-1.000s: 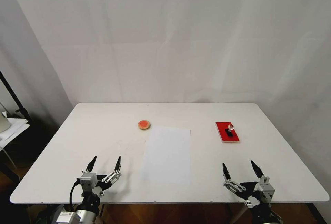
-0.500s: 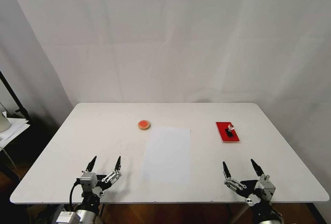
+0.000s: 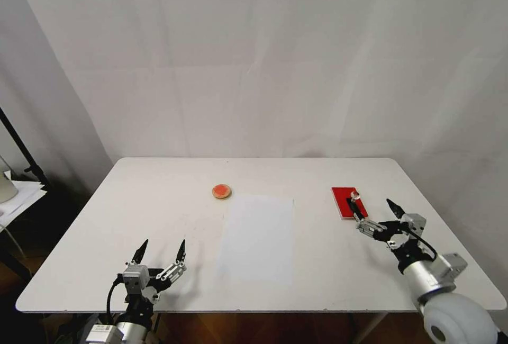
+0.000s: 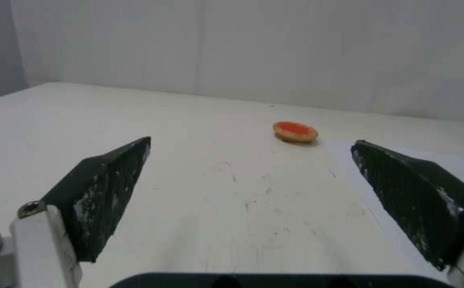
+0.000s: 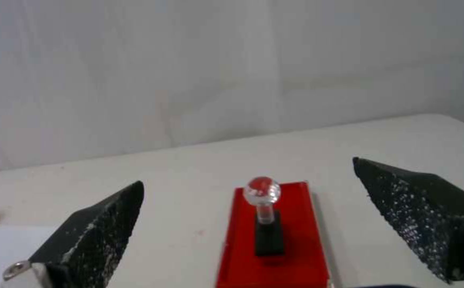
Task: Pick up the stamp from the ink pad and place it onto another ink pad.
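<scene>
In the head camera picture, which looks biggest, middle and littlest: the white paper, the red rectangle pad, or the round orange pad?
1. White paper, by far the biggest.
2. Red rectangle ink pad.
3. Round orange ink pad, the littlest; it sits about as far away, so this is fair.

You have the stamp (image 5: 265, 224) standing upright on the ink pad (image 5: 296, 240), black base flat on the red surface, clear round knob on top. The flat red rectangular pad lies just ahead of the right gripper (image 3: 374, 207), between its spread fingers. The other ink pad (image 3: 221, 191), a small orange-red disc with a tan rim, lies flat, well ahead of the left gripper (image 3: 161, 247).
</scene>
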